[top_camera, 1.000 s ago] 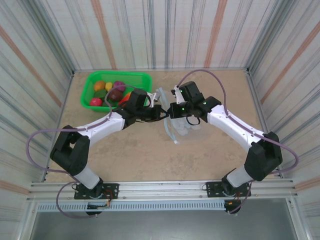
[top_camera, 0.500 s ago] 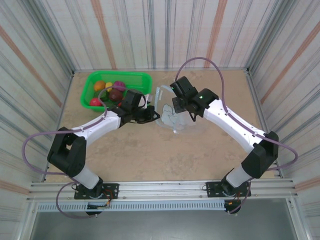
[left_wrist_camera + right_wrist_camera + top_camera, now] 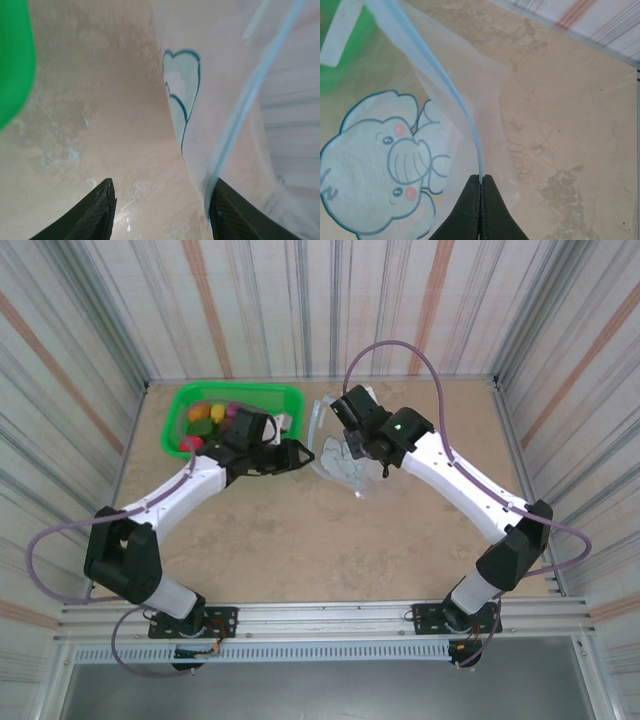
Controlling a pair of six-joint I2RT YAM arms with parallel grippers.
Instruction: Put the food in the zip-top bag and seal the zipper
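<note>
The food (image 3: 201, 413) lies in the green mesh basket (image 3: 285, 393) at the back left: orange, yellow, purple and red pieces show. The clear zip-top bag (image 3: 347, 468), printed with a pale blue elephant (image 3: 380, 160), hangs partly raised at mid-table. My right gripper (image 3: 481, 181) is shut on the zipper (image 3: 454, 97), the light-blue strip along the bag's edge. My left gripper (image 3: 160, 210) is open just left of the bag. The blue strip (image 3: 250, 90) runs down to its right finger (image 3: 235, 212), and both bag and bare table show between the fingers.
The green basket's rim (image 3: 340, 55) lies close to the left of the bag. Striped walls close in the table on three sides. Bare tan tabletop (image 3: 320, 540) stretches from the bag toward the arm bases.
My right gripper has carried the bag's edge up and toward the back. The left arm has drawn back to the left, its gripper staying beside the bag.
</note>
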